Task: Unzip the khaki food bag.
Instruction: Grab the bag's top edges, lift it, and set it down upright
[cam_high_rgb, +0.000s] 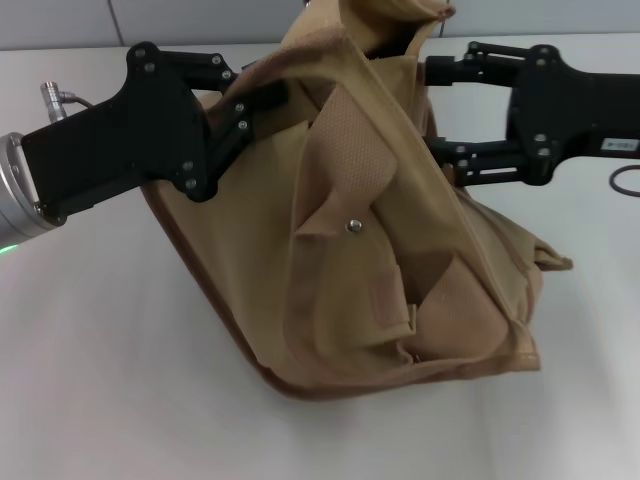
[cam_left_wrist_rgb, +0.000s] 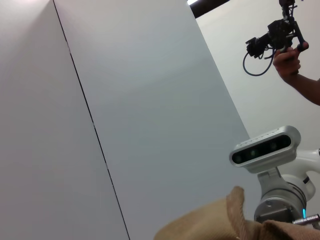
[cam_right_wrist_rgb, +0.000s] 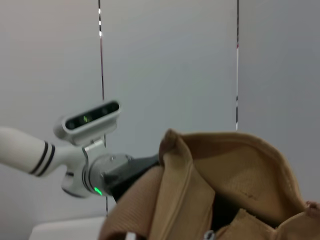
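Note:
The khaki food bag (cam_high_rgb: 360, 250) is tilted on the white table, with its silver snap stud (cam_high_rgb: 353, 226) facing me and its brown bottom trim along the lower left. My left gripper (cam_high_rgb: 262, 98) is shut on the bag's upper left edge. My right gripper (cam_high_rgb: 438, 110) reaches in at the bag's upper right, and the fabric hides its tips. The bag's top edge shows in the right wrist view (cam_right_wrist_rgb: 225, 165), with my left arm (cam_right_wrist_rgb: 95, 175) behind it. A bit of bag fabric shows in the left wrist view (cam_left_wrist_rgb: 215, 225). I cannot make out the zipper.
The white table (cam_high_rgb: 100, 380) lies under the bag. A black cable loop shows at the right edge. The left wrist view shows wall panels, my right arm's wrist camera (cam_left_wrist_rgb: 265, 147) and a person's hand holding a device (cam_left_wrist_rgb: 287, 55).

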